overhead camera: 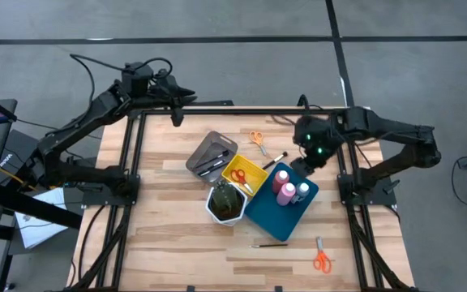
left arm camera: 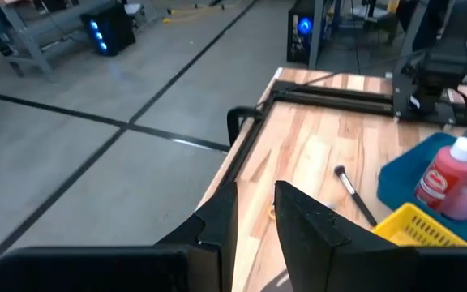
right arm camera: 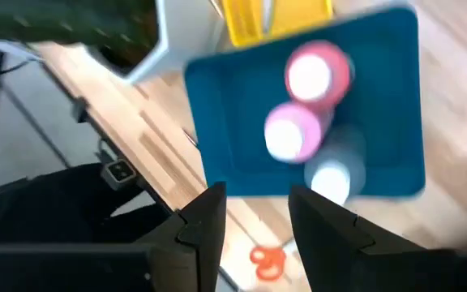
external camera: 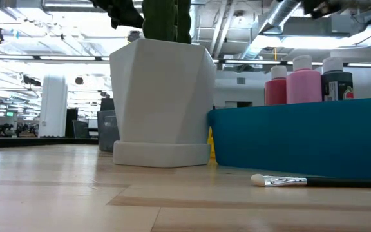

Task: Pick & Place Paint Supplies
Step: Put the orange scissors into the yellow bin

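Two pink bottles (overhead camera: 282, 178) (overhead camera: 287, 195) and a small grey white-capped bottle (overhead camera: 303, 191) stand upright in the blue tray (overhead camera: 267, 212). One thin brush (overhead camera: 274, 160) lies on the table beside the yellow tray (overhead camera: 244, 173), another brush (overhead camera: 270, 244) near the front. Orange scissors (overhead camera: 258, 142) lie toward the far edge, and a second pair of scissors (overhead camera: 322, 259) lies at the near right. My right gripper (right arm camera: 256, 199) hangs open above the blue tray's far right corner, pointing steeply down. My left gripper (left arm camera: 255, 195) is open and empty over the table's far left edge.
A white hexagonal pot (overhead camera: 227, 203) with a cactus stands against the blue tray's left side. A grey tray (overhead camera: 212, 154) holding dark items sits beside the yellow tray. Bare wood lies along the table's left and near sides.
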`<action>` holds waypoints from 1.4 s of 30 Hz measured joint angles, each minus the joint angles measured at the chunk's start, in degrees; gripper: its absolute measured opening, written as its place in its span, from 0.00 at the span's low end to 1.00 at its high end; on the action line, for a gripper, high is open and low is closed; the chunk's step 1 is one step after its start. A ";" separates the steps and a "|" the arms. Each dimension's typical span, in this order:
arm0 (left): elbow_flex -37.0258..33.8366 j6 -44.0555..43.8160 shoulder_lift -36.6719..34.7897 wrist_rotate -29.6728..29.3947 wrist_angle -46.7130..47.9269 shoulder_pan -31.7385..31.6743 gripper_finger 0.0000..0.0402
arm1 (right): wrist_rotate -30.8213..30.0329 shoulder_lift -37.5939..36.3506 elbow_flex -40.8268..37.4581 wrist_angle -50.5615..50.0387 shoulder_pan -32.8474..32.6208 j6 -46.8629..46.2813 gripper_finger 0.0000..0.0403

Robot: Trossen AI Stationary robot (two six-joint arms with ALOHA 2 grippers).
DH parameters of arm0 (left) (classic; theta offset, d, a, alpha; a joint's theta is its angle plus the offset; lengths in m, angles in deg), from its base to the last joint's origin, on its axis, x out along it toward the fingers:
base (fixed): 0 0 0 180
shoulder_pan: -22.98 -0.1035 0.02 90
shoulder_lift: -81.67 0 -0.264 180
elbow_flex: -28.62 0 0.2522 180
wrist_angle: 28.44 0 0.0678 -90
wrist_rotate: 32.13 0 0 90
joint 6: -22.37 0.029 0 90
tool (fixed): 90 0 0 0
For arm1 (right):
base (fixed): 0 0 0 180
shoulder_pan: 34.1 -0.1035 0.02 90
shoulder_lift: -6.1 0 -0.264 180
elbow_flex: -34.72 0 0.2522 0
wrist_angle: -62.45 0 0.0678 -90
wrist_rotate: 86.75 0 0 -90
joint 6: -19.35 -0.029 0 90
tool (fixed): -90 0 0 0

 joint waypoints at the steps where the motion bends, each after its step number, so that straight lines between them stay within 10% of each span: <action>1: 0.00 0.12 0.00 -0.02 0.45 0.00 0.19 | -1.25 -0.01 0.00 -0.52 -1.55 -2.90 0.33; 15: 0.00 1.76 0.00 -2.25 0.98 -0.78 0.19 | -7.99 -0.02 -7.64 -2.63 -24.46 -42.73 0.33; 27: 0.00 1.79 0.00 -2.23 0.83 -2.12 0.19 | -7.60 1.33 -22.78 15.51 -41.51 -72.57 0.33; 42: 0.00 -5.47 0.00 -2.05 -1.68 -0.34 0.19 | -6.00 14.89 -25.27 23.08 -51.16 -71.91 0.33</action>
